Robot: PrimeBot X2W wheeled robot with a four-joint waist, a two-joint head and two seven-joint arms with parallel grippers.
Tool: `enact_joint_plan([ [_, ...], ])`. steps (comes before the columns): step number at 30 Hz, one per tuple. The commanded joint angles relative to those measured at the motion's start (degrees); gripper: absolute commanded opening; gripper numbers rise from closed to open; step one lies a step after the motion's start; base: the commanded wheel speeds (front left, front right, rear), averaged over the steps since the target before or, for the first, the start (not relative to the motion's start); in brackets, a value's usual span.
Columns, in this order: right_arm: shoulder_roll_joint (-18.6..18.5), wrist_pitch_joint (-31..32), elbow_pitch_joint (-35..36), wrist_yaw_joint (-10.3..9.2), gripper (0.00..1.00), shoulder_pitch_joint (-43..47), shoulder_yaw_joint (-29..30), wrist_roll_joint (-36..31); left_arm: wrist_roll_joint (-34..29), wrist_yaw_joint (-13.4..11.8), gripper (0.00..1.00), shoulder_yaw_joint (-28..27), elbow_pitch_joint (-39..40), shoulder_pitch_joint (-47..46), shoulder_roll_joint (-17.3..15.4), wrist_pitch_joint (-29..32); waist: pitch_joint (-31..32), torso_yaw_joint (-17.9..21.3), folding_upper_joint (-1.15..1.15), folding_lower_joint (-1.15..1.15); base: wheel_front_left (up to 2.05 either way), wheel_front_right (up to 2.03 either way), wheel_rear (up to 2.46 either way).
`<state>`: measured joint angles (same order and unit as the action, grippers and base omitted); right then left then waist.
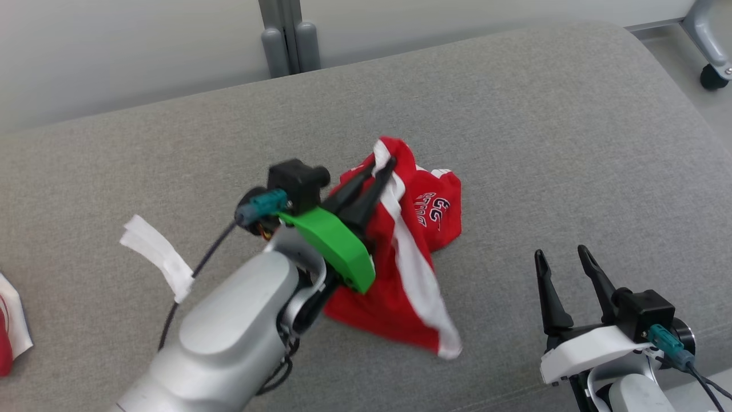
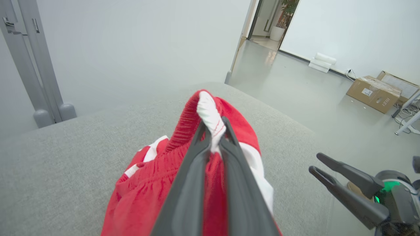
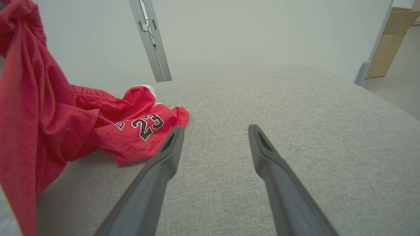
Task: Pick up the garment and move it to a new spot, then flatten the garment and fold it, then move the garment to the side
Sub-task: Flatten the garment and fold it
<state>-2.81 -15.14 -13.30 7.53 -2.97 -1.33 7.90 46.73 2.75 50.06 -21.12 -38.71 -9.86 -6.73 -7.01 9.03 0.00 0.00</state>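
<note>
The garment [image 1: 412,252] is a pair of red shorts with white side stripes and a black "23" print. My left gripper [image 1: 384,166] is shut on a bunched fold of it at the waistband [image 2: 211,121] and holds that part raised, while the rest drapes down onto the grey cushion [image 1: 543,143]. In the right wrist view the shorts [image 3: 46,124] hang at the left, with the printed leg [image 3: 144,126] lying on the cushion. My right gripper [image 1: 563,260] stands open at the lower right, apart from the cloth, and my right gripper [image 2: 316,164] appears at the right of the left wrist view.
A white cloth tag or strip [image 1: 157,254] hangs by my left forearm. Another red and white garment [image 1: 8,320] lies at the left edge. Behind the cushion stand grey posts [image 1: 289,43]. A chair castor [image 1: 712,74] sits at the far right, cardboard boxes [image 2: 374,93] on the floor.
</note>
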Motion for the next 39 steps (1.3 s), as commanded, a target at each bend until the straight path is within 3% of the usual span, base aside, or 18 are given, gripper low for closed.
enact_joint_plan([
  [1, -0.1, 0.0, -0.1, -0.08, 1.0, -0.6, -0.4, 0.4, -0.1, -1.0, 0.0, -1.7, 0.1, -2.6, -0.4, -1.1, 0.1, 0.8, 0.0, 0.0, 0.0, 0.0, 0.0],
  [8, -0.1, 0.0, -0.2, -0.08, 1.0, -0.8, -0.6, 0.8, -2.4, -5.6, 0.0, -9.5, -1.9, -10.4, 1.6, -7.4, -0.1, 3.5, 0.0, 0.0, 0.0, 0.0, 0.0],
  [12, -0.1, 0.0, 0.0, -0.07, 1.0, -0.5, -0.3, 1.2, -4.0, -6.3, 0.0, -13.1, -2.1, -8.9, 3.6, -8.5, -0.7, 4.3, 0.0, 0.0, 0.0, 0.0, 0.0],
  [16, -0.1, 0.0, 0.0, -0.07, 1.0, -0.3, 0.2, 1.6, -8.0, -3.9, 0.0, -18.7, 1.3, -0.5, 5.1, -8.5, -1.1, 4.2, 0.0, 0.0, 0.0, 0.0, 0.0],
  [20, -0.1, 0.0, -0.2, -0.07, 1.0, 0.4, 1.5, 1.8, -9.6, 1.8, 0.0, -22.3, 4.6, 11.1, 6.5, -8.5, -1.0, 2.7, 0.0, 0.0, 0.0, 0.0, 0.0],
  [22, -0.1, 0.0, -0.4, -0.07, 1.0, 0.7, 2.1, 1.6, -10.3, 3.2, 0.0, -23.8, 5.9, 16.6, 6.5, -8.5, -0.7, 1.6, 0.0, 0.0, 0.0, 0.0, 0.0],
  [28, -0.1, 0.0, -0.8, -0.07, 1.0, 1.5, 2.6, 1.0, -10.5, 4.8, 0.0, -28.7, 7.7, 29.6, 6.9, -8.5, 0.9, -2.0, 0.0, 0.0, 0.0, 0.0, 0.0],
  [29, -0.1, 0.0, -0.9, -0.07, 1.0, 1.6, 2.5, 0.8, -10.2, 4.7, 0.11, -29.4, 7.8, 30.8, 6.8, -8.5, 1.2, -2.5, 0.0, 0.0, 0.0, 0.0, 0.0],
  [30, -0.1, 0.0, -0.9, -0.07, 1.0, 1.8, 2.5, 0.7, -10.4, 4.8, 0.4, -29.1, 8.1, 32.2, 6.9, -8.5, 1.5, -3.2, 0.0, 0.0, 0.0, 0.0, 0.0],
  [31, -0.1, 0.0, -1.0, -0.07, 1.0, 2.0, 2.4, 0.6, -10.4, 4.8, 0.44, -28.8, 8.2, 33.3, 6.9, -8.5, 1.8, -3.7, 0.0, 0.0, 0.0, 0.0, 0.0],
  [32, -0.2, 0.0, -1.1, -0.08, 1.0, 2.2, 2.5, 0.4, -9.5, 4.8, 0.57, -28.3, 8.2, 34.6, 6.9, -8.5, 2.2, -4.2, 0.0, 0.0, 0.0, 0.0, 0.0],
  [33, -0.2, 0.0, -1.2, -0.08, 1.0, 2.4, 2.6, 0.3, -9.2, 4.8, 0.74, -28.2, 7.7, 35.7, 6.9, -8.5, 2.4, -4.6, 0.0, 0.0, 0.0, 0.0, 0.0],
  [34, -0.2, 0.0, -1.3, -0.08, 1.0, 2.6, 2.7, 0.1, -9.4, 4.8, 1.0, -28.0, 7.0, 36.4, 6.8, -8.5, 2.7, -5.1, 0.0, 0.0, 0.0, 0.0, 0.0],
  [39, -0.2, 0.0, -1.4, -0.08, 1.0, 3.5, 2.8, -0.5, -11.1, 4.8, 1.0, -30.7, 2.9, 39.2, 6.8, -8.5, 3.9, -6.3, 0.0, 0.0, 0.0, 0.0, 0.0],
])
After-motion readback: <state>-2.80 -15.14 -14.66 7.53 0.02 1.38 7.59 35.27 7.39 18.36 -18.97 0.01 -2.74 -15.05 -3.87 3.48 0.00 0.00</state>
